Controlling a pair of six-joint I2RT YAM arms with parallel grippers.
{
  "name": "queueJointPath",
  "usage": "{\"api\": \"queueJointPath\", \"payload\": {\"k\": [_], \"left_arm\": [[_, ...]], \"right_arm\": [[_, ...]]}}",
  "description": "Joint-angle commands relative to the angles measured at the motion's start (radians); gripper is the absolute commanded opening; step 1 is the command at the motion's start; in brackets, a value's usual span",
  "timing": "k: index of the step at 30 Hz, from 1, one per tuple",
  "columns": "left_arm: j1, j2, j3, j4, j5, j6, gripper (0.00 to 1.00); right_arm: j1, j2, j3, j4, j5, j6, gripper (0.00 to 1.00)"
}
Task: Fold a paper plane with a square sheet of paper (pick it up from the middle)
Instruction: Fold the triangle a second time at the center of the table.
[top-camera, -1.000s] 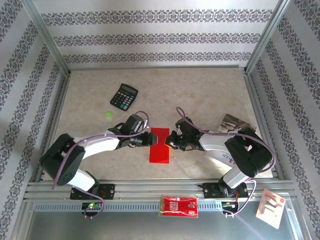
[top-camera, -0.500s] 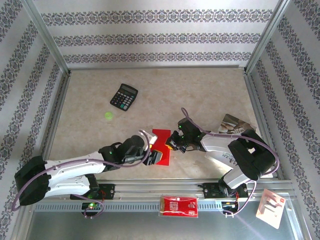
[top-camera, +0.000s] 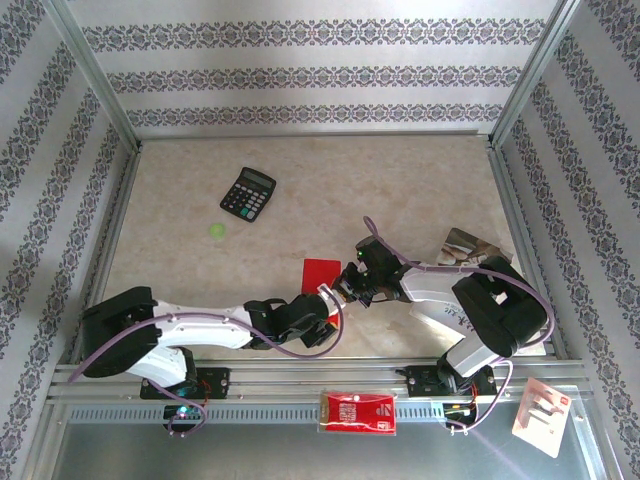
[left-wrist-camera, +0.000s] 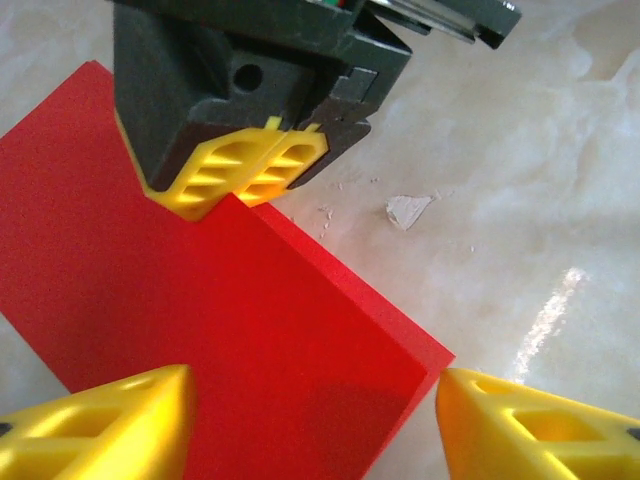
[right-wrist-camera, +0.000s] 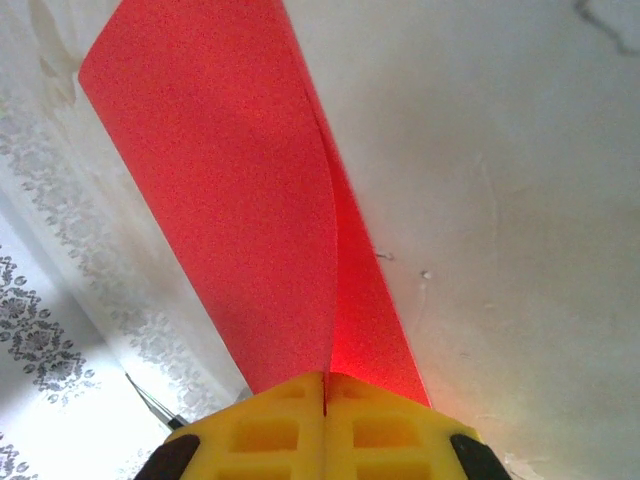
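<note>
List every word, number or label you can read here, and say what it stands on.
Nothing here reads clearly.
Calculator: key markings too small.
Red-and-white packet: print blurred.
Booklet: print too small.
White card: red mark, unreadable.
Red paper: plain, no print.

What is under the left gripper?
The red paper's near end, between the left gripper's open fingers; table beside it. In the top view the gripper hides that end.

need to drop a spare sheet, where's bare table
Bare: far side from the calculator to the right rail; left, around the green dot. Crowded: near centre, left gripper and right gripper at the red sheet.
</note>
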Motion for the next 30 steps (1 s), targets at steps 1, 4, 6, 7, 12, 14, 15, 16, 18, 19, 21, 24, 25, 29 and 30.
{"api": "queueJointPath", "payload": {"k": [1,4,6,7,12,14,15,16,18,19,21,24,25,29,30], "left_arm": [[-0.012,0.028,0.035,0.0,-0.02,0.036,0.58],[-0.012,0.041,0.041,0.0,-0.021,0.035,0.47],[-0.012,0.042,0.043,-0.005,-0.03,0.03,0.41],[-0.012,0.04,0.043,-0.008,-0.032,0.027,0.37],[-0.011,0.038,0.043,-0.002,-0.032,0.019,0.21],[-0.008,0.04,0.043,-0.001,-0.028,0.015,0.16],[-0.006,0.041,0.043,0.0,-0.026,0.011,0.13],[-0.004,0.039,0.04,0.001,-0.018,0.006,0.09],[0.001,0.035,0.037,0.006,-0.008,-0.005,0.05],[0.004,0.03,0.034,0.01,0.003,-0.012,0.03],[0.013,0.02,0.024,0.024,0.028,-0.027,0.0],[0.032,-0.002,0.0,0.063,0.088,-0.057,0.0],[0.039,-0.011,-0.01,0.075,0.113,-0.066,0.0],[0.062,-0.052,-0.048,0.129,0.198,-0.109,0.0],[0.065,-0.059,-0.054,0.14,0.214,-0.119,0.0]], "right_arm": [[-0.01,0.012,-0.006,0.013,-0.016,0.015,0.0],[-0.011,0.012,-0.008,0.014,-0.016,0.015,0.0],[-0.012,0.012,-0.008,0.015,-0.017,0.01,0.0],[-0.013,0.013,-0.011,0.016,-0.017,0.011,0.0],[-0.013,0.014,-0.012,0.019,-0.017,0.009,0.0],[-0.015,0.012,-0.012,0.016,-0.016,0.005,0.0],[-0.015,0.011,-0.012,0.017,-0.016,0.004,0.0],[-0.015,0.011,-0.012,0.016,-0.016,0.003,0.0],[-0.017,0.008,-0.014,0.016,-0.016,0.001,0.0],[-0.017,0.006,-0.013,0.013,-0.014,-0.001,0.0],[-0.02,0.002,-0.016,0.012,-0.014,-0.003,0.02],[-0.03,-0.02,-0.018,-0.003,-0.016,-0.026,0.13],[-0.035,-0.038,-0.021,-0.013,-0.017,-0.041,0.17],[-0.082,-0.149,-0.05,-0.09,-0.013,-0.129,0.31],[-0.094,-0.175,-0.054,-0.109,-0.013,-0.153,0.32]]}}
